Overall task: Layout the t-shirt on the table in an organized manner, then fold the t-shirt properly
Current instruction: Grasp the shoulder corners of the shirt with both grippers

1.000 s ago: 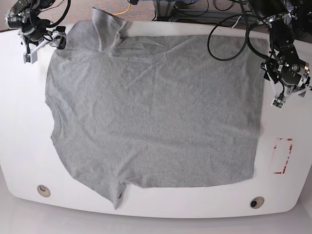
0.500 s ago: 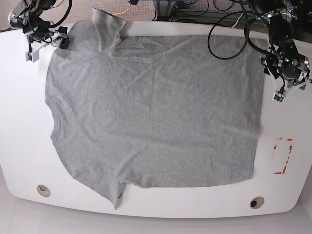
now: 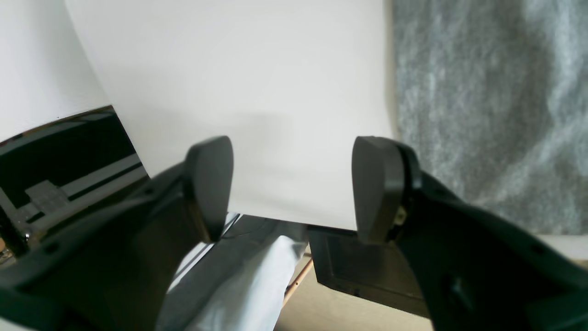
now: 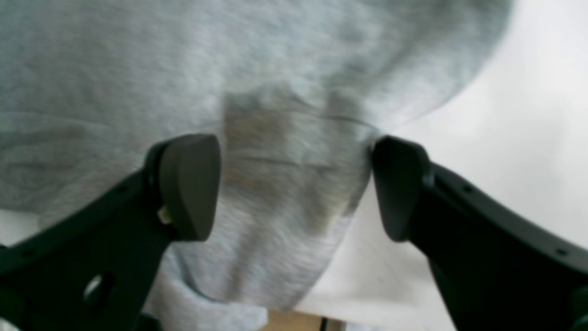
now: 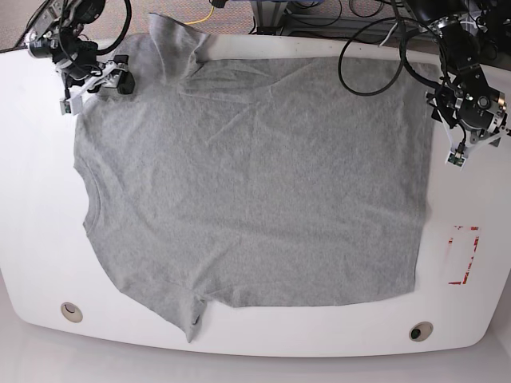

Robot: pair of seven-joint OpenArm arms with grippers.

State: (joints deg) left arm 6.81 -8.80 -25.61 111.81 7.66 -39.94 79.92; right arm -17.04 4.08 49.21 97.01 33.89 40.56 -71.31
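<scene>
The heather-grey t-shirt (image 5: 255,175) lies spread flat on the white table (image 5: 40,207), collar to the left and hem to the right. Its far sleeve (image 5: 177,44) is folded and rumpled at the back edge. My right gripper (image 5: 96,89) stands open at the shirt's back-left shoulder; in the right wrist view its fingers (image 4: 188,184) straddle grey cloth (image 4: 275,69) without closing on it. My left gripper (image 5: 471,148) hangs open just off the hem at the back right; the left wrist view shows bare table (image 3: 257,92) between its fingers (image 3: 376,184) and the shirt (image 3: 482,115) beside it.
A red tape rectangle (image 5: 464,255) marks the table at the right. Two round grommets (image 5: 70,311) (image 5: 416,331) sit near the front edge. Cables (image 5: 375,48) loop over the table's back edge, with equipment behind it.
My right gripper has moved to the right, from the bare table corner onto the shirt's shoulder. My left gripper has shifted slightly toward the back. The shirt lies as before.
</scene>
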